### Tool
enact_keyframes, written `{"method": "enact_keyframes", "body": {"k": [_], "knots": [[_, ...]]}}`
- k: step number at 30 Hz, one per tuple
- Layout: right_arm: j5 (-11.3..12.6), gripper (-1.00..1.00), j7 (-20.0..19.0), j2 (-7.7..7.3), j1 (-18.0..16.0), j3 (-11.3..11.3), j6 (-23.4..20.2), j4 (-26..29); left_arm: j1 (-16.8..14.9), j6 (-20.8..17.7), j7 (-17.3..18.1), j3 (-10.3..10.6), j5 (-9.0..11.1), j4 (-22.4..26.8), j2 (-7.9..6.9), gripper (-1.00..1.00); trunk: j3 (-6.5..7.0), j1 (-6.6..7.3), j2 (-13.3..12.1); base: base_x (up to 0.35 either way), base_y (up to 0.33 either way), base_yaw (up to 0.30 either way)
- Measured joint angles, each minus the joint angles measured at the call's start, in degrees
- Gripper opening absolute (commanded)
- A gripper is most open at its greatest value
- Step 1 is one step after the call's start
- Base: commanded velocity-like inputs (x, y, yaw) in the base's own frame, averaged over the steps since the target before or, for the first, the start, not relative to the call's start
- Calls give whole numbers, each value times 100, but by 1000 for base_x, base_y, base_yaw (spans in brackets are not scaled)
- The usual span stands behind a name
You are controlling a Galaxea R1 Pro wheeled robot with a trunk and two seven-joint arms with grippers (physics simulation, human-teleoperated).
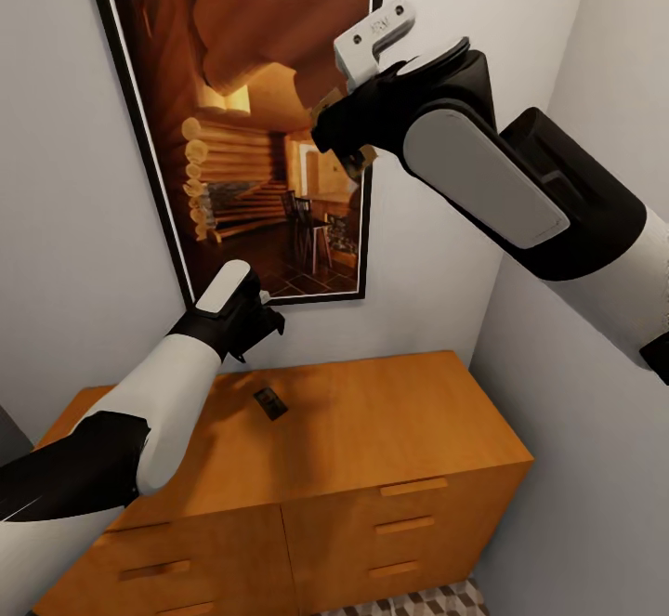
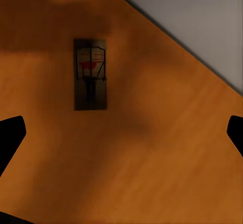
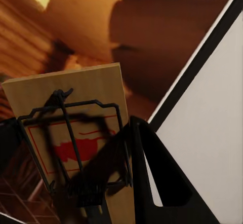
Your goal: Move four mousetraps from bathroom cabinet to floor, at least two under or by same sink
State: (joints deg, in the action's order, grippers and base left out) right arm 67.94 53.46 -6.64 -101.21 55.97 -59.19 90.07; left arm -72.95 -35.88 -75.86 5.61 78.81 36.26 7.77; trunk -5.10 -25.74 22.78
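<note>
Flat on the cabinet top beside its back edge, one mousetrap angled toward the wall, left gripper hovering released above — second mousetrap clenched in right gripper, raised before the framed picture.

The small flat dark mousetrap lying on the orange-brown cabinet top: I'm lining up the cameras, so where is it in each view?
Head view: the small flat dark mousetrap lies on the orange-brown wooden cabinet top, just below the left hand.
Left wrist view: the same trap, upper left of centre.
Right wrist view: a different, held trap.
Shared landmark: the cabinet top's back edge against the wall.
</note>
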Motion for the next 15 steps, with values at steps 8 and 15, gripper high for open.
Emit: {"method": "enact_keyframes", "body": {"k": [8, 15], "knots": [[-1, -100, 0, 70, -1, -244, -9, 59, -1, 0, -6, 4, -4, 19, 1, 100, 0, 0, 0, 0, 0, 0], [-2, -100, 4, 174, 34, -477, 20, 73, -2, -3, -12, 8, -2, 25, 0, 100, 0, 0, 0, 0, 0, 0]]}}
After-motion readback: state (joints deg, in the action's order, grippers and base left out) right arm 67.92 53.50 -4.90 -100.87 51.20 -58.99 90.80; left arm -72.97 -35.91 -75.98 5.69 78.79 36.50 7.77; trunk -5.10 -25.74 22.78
